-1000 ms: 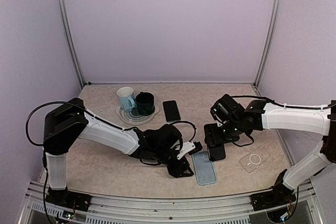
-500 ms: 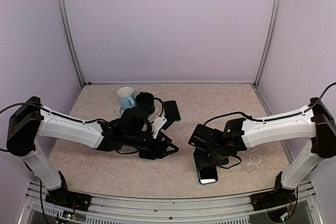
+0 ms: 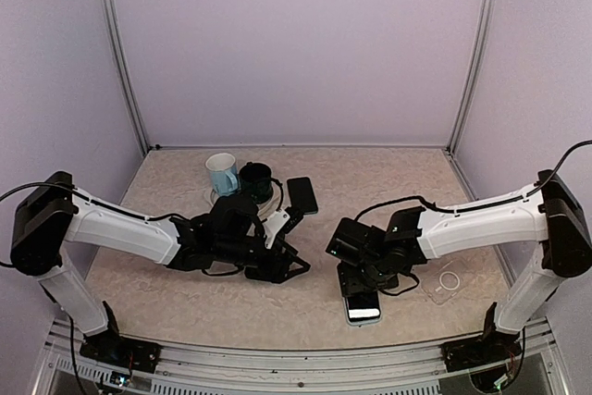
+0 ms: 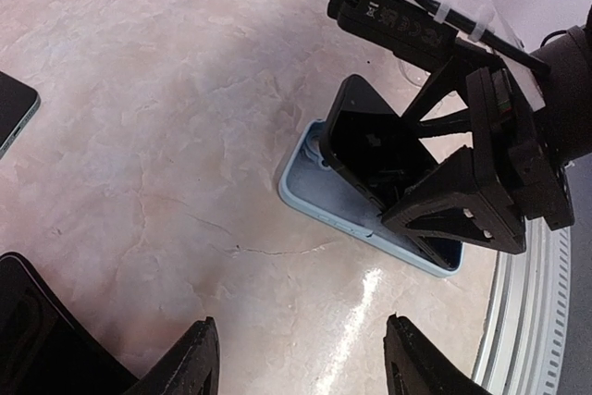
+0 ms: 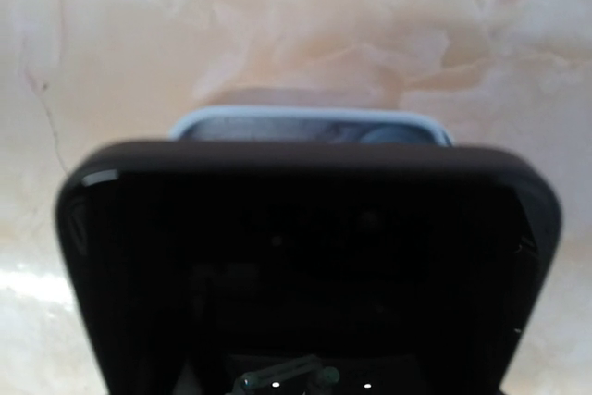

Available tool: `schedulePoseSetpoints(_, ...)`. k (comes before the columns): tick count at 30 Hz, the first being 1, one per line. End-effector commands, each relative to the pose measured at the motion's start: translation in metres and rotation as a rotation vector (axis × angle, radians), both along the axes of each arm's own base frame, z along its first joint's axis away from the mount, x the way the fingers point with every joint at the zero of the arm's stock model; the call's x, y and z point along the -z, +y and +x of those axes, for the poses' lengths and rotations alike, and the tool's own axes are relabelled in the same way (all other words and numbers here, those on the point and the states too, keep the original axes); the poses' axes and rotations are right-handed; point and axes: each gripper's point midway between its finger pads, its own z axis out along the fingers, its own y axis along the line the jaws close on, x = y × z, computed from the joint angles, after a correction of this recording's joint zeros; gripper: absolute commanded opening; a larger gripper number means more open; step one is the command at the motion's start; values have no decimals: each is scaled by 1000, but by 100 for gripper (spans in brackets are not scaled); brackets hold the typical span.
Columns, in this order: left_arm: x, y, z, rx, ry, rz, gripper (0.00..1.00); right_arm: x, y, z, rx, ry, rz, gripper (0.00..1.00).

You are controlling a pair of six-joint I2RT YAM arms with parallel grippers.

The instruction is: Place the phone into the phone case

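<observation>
Even, soft light; glare streaks the table point(image 4: 363, 323); right wrist close-up is blurred.

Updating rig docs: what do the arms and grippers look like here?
Left arm and right arm: white shell links, black joint housings, a loose black cable looping alongside. Left gripper and right gripper: all black, with triangular truss-like fingers.

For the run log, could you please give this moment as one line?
right jaws: holding phone, tilted over blue case | left jaws: open, empty
</observation>
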Motion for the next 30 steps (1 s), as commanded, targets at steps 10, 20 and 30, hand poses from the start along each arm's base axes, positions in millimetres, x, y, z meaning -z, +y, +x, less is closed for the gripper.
schedulePoseSetpoints(10, -6, 5, 7, -24, -15, -21, 61, 30, 0, -15, -35, 52, -14, 39)
schedulePoseSetpoints(20, -1, 9, 10, -31, -13, -10, 60, 38, -19, -28, -5, 108, -114, 76)
schedulePoseSetpoints(30, 2, 8, 10, -30, -4, 0, 61, 36, -18, -47, -71, 242, -143, 99)
